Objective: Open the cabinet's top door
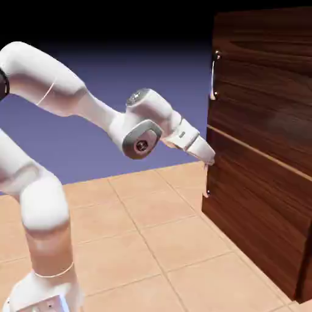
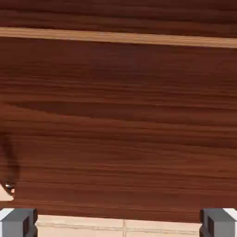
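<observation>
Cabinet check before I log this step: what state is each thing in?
top door: shut, flush with the cabinet.
top door's handle: untouched.
lower door: shut.
gripper: open, empty, fingers near the lower door, below the top handle.

You are looking at the large dark brown wood-grain cabinet (image 1: 262,146) standing on the tan tiled floor (image 1: 152,244) at the exterior view's right. The upper wood-grain top door (image 1: 268,79) is sitting above the lower wood-grain panel (image 1: 256,213), with a pale seam between them. The long silver bar handle (image 1: 214,74) is running along the top door's left edge. The white arm's gripper (image 1: 208,157) is hanging left of the cabinet, below that handle, just beside the lower panel's upper left corner.
</observation>
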{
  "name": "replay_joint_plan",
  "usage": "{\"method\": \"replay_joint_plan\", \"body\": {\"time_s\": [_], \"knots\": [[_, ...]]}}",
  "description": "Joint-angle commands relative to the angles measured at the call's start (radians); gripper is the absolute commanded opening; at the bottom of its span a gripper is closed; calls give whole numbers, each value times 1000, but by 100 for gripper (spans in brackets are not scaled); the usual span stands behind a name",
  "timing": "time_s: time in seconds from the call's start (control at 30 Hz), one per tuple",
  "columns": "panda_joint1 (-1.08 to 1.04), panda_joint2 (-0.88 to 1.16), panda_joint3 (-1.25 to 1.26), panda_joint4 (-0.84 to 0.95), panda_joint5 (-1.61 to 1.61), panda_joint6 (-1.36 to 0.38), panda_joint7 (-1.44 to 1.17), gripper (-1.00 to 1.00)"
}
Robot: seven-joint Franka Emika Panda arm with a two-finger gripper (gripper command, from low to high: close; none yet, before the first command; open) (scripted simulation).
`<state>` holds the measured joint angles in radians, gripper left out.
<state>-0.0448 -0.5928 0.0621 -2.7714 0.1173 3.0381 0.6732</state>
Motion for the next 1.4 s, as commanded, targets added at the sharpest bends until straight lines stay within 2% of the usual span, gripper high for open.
{"method": "replay_joint_plan", "body": {"time_s": [0.0,1.37], "knots": [[-21,-8,23,14,44,0,-25,0],[-884,-356,967,601,1827,17,-1057,0]]}}
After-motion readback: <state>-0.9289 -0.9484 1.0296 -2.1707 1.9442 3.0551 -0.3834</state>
